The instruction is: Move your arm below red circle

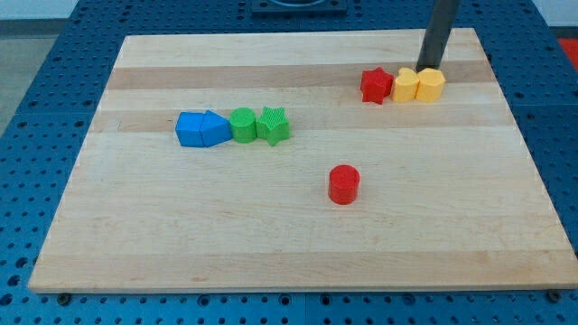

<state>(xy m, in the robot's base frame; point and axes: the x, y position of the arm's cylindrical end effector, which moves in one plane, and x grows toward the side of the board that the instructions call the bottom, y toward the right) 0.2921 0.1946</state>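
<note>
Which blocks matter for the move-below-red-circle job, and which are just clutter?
In play:
red circle, alone near the board's middle
my tip, at the view's top right, just above the yellow blocks

Lying about:
red star
two yellow blocks, a heart and a hexagon
two blue blocks
green circle
green star

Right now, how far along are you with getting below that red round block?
Nothing looks done yet. My tip sits near the view's top right, just behind the two yellow blocks beside the red star. The red circle stands alone, well toward the view's bottom left of my tip. Left to do: travel past it and stop on the wooden board below it.
</note>
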